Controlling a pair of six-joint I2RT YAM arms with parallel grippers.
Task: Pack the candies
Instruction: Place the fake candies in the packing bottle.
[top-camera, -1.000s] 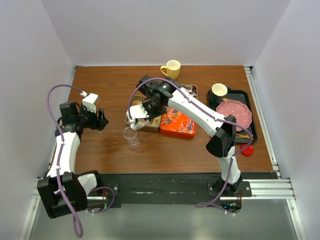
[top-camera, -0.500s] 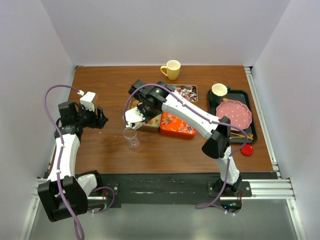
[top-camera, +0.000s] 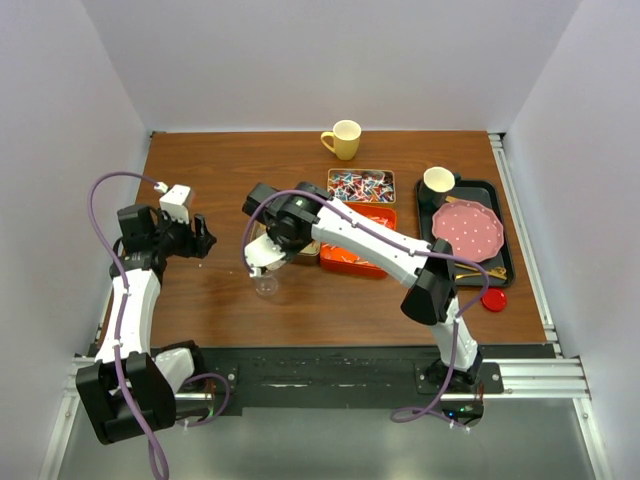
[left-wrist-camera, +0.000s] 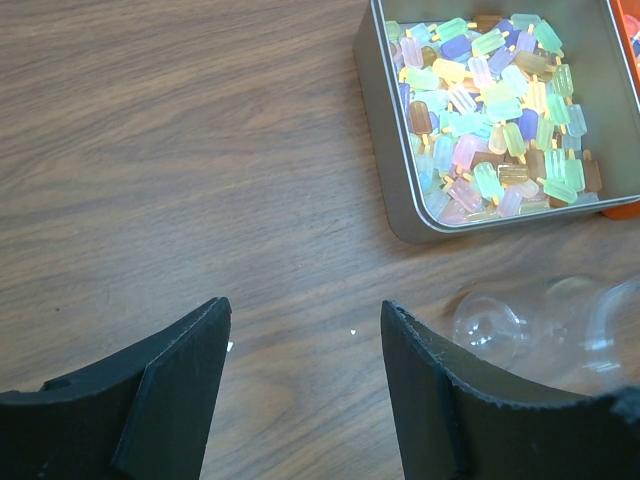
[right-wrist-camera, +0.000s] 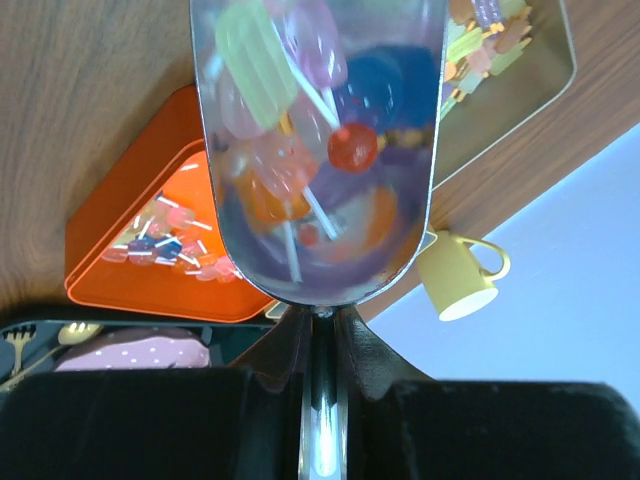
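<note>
My right gripper (top-camera: 276, 232) is shut on the handle of a metal scoop (right-wrist-camera: 318, 150), which holds a mix of bright candies (right-wrist-camera: 262, 60), many on white sticks. In the top view the scoop (top-camera: 262, 256) hangs just above a clear plastic cup (top-camera: 265, 284). The tin of pastel candies (left-wrist-camera: 495, 110) sits right behind the cup (left-wrist-camera: 540, 322); the right arm partly hides it from above. The orange tin of candies (top-camera: 362, 256) and the tin of red-blue-white candies (top-camera: 361, 185) lie to the right. My left gripper (left-wrist-camera: 303, 312) is open and empty over bare wood, left of the cup.
A yellow mug (top-camera: 343, 139) stands at the back. A black tray (top-camera: 503, 250) at the right holds a pink dotted plate (top-camera: 467, 228) and a dark green cup (top-camera: 438, 180). A red lid (top-camera: 493, 300) lies near the tray's front corner.
My right gripper has turned with the loaded scoop but barely moved from its place. The left arm has barely moved.
</note>
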